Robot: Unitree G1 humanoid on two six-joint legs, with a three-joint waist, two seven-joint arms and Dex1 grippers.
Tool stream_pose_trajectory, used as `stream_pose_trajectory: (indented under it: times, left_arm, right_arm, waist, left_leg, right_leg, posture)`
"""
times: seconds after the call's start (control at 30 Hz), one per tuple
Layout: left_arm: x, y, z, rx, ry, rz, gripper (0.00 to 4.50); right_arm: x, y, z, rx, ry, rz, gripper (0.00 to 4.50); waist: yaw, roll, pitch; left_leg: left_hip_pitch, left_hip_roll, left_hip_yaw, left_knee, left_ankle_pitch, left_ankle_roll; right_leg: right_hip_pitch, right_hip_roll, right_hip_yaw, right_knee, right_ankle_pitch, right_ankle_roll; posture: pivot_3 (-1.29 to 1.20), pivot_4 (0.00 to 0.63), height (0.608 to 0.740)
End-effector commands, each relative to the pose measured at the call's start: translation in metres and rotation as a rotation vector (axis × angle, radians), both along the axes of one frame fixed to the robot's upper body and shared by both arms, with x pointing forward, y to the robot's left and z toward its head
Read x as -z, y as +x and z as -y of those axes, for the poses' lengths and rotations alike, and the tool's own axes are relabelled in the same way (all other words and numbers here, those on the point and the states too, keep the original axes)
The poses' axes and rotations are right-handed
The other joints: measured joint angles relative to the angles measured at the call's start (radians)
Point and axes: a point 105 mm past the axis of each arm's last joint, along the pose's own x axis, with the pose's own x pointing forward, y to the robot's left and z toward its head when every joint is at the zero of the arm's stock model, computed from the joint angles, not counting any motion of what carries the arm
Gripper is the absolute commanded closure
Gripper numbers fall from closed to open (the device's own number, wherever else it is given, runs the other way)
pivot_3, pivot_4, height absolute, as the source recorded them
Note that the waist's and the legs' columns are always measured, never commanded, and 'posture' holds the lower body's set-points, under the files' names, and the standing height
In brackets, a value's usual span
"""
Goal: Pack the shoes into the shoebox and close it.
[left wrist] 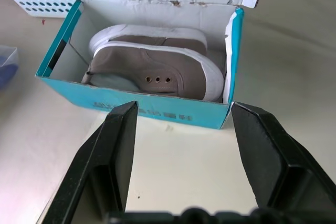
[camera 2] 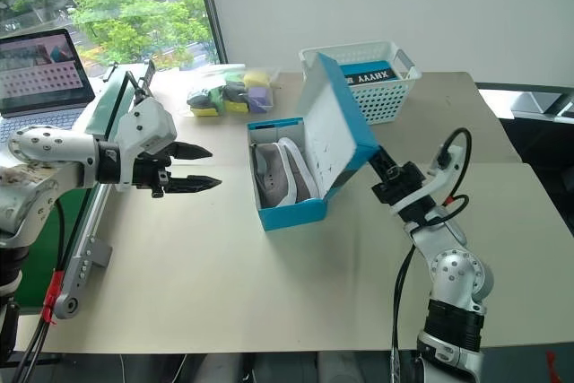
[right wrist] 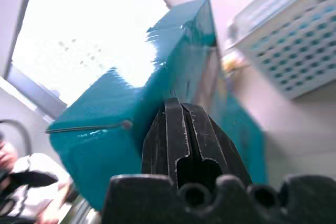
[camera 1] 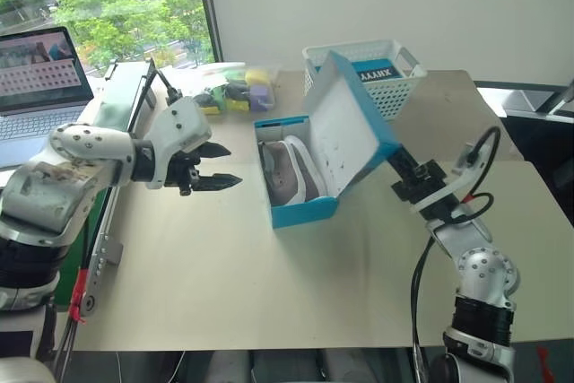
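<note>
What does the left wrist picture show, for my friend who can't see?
Two grey shoes lie side by side in an open blue box with its lid up. The left gripper is open, just in front of the box.

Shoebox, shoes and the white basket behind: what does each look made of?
Shoebox: likely cardboard, glossy blue outside, white inside, with torn, scuffed edges on the lid. Shoes: apparently grey-brown canvas with metal-looking eyelets and paler, rubber-like sole rims. Basket: probably moulded plastic, judging by its regular lattice walls.
</note>
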Motion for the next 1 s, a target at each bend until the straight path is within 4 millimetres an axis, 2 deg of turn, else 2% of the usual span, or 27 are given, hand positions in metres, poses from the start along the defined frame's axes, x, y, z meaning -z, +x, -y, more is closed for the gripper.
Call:
stream_pose_trajectory:
  times: [0.03, 0.13, 0.2, 0.27, 0.4, 0.53, 0.6, 0.7, 0.77, 0.8, 0.83, 0.93, 1.0]
  left_arm:
    - [-0.017, -0.001, -0.001, -0.011, -0.024, 0.077, 1.51]
    - [-0.019, -0.002, -0.002, -0.022, -0.033, 0.085, 1.51]
    - [-0.020, 0.001, -0.008, -0.070, -0.019, 0.111, 1.51]
    - [-0.018, 0.005, -0.016, -0.131, -0.001, 0.130, 1.51]
    - [-0.013, 0.004, -0.022, -0.176, 0.012, 0.133, 1.51]
    - [-0.008, 0.001, -0.022, -0.200, 0.013, 0.131, 1.51]
    - [-0.006, 0.000, -0.023, -0.207, 0.016, 0.132, 1.51]
    - [-0.006, -0.002, -0.024, -0.225, 0.010, 0.133, 1.51]
    - [-0.005, -0.004, -0.026, -0.242, 0.006, 0.132, 1.51]
    - [-0.005, -0.005, -0.027, -0.248, 0.002, 0.129, 1.51]
    - [-0.004, -0.007, -0.027, -0.252, 0.000, 0.128, 1.51]
    - [-0.003, -0.009, -0.027, -0.258, -0.012, 0.120, 1.51]
    - [-0.001, -0.010, -0.027, -0.257, -0.011, 0.119, 1.51]
  right_arm:
    - [-0.008, -0.008, -0.036, -0.167, -0.090, 0.006, 4.45]
    - [0.005, 0.000, -0.051, -0.192, -0.148, -0.061, 4.45]
    - [0.030, 0.017, -0.061, -0.160, -0.321, -0.125, 4.45]
    - [0.044, 0.032, -0.064, -0.118, -0.455, -0.145, 4.45]
    - [0.049, 0.050, -0.074, -0.120, -0.591, -0.100, 4.45]
    - [0.069, 0.070, -0.086, -0.138, -0.827, -0.055, 4.45]
    - [0.090, 0.074, -0.084, -0.154, -1.016, -0.038, 4.45]
    - [0.128, 0.072, -0.070, -0.196, -1.242, -0.083, 4.45]
    - [0.152, 0.064, -0.054, -0.266, -1.432, -0.075, 4.45]
    - [0.157, 0.060, -0.050, -0.293, -1.469, -0.072, 4.45]
    - [0.157, 0.058, -0.049, -0.306, -1.475, -0.068, 4.45]
    - [0.124, 0.058, -0.066, -0.306, -1.264, -0.060, 4.45]
    - [0.108, 0.057, -0.067, -0.317, -1.256, -0.008, 4.45]
  waist:
    - [0.000, 0.000, 0.000]
    - [0.001, 0.000, 0.000]
    - [0.002, 0.000, 0.000]
    - [-0.001, 0.000, 0.000]
    - [0.000, 0.000, 0.000]
    - [-0.004, -0.001, -0.001]
    - [-0.010, -0.002, -0.001]
    - [-0.020, -0.006, -0.004]
    - [-0.022, -0.009, -0.009]
    - [-0.022, -0.009, -0.012]
    - [-0.018, -0.009, -0.015]
    - [0.006, -0.011, -0.019]
    - [0.013, -0.013, -0.020]
  left_leg:
    - [0.000, 0.000, 0.000, 0.000, 0.000, 0.000]
    - [0.000, 0.000, 0.000, 0.000, 0.000, 0.000]
    - [-0.001, 0.000, 0.000, 0.000, 0.000, 0.000]
    - [-0.001, 0.000, 0.000, 0.001, 0.000, 0.000]
    - [-0.005, 0.000, 0.000, 0.001, 0.000, 0.000]
    - [-0.005, 0.000, 0.001, 0.002, 0.000, 0.000]
    - [-0.004, 0.000, 0.001, 0.002, 0.000, 0.000]
    - [0.000, 0.000, 0.001, 0.002, 0.000, 0.000]
    - [0.010, 0.000, 0.001, 0.000, 0.000, 0.000]
    - [0.013, 0.000, 0.001, 0.000, 0.000, 0.000]
    - [0.015, 0.000, 0.001, -0.001, 0.000, 0.000]
    - [0.026, 0.000, -0.001, -0.003, -0.001, 0.002]
    - [0.026, 0.000, -0.003, -0.002, -0.001, 0.002]
  right_leg:
    - [0.000, 0.000, 0.000, 0.000, 0.000, 0.000]
    - [0.000, 0.000, 0.000, 0.000, 0.000, 0.000]
    - [-0.001, 0.000, 0.000, 0.000, 0.000, 0.000]
    - [-0.001, 0.000, 0.000, 0.000, 0.000, 0.000]
    - [-0.006, 0.000, 0.000, 0.002, 0.000, 0.000]
    - [-0.008, 0.000, 0.001, 0.003, 0.000, 0.000]
    - [-0.007, 0.000, 0.001, 0.004, 0.000, 0.000]
    - [-0.004, 0.000, 0.001, 0.005, 0.000, 0.000]
    - [0.007, 0.000, 0.000, 0.002, 0.000, 0.000]
    - [0.010, 0.000, 0.000, 0.002, 0.000, 0.000]
    - [0.012, 0.000, 0.000, 0.001, -0.001, 0.000]
    - [0.027, 0.000, -0.001, -0.007, -0.004, 0.003]
    - [0.029, 0.000, -0.001, -0.007, -0.004, 0.003]
  posture:
    - [0.00, 0.150, 0.740]
    - [0.00, 0.150, 0.740]
    - [0.00, 0.150, 0.740]
    - [0.00, 0.150, 0.740]
    - [0.00, 0.150, 0.740]
    - [0.00, 0.150, 0.740]
    - [0.00, 0.150, 0.740]
    - [0.00, 0.150, 0.740]
    - [0.00, 0.150, 0.740]
    - [0.00, 0.150, 0.740]
    - [0.00, 0.150, 0.740]
    - [0.00, 0.150, 0.740]
    - [0.00, 0.150, 0.740]
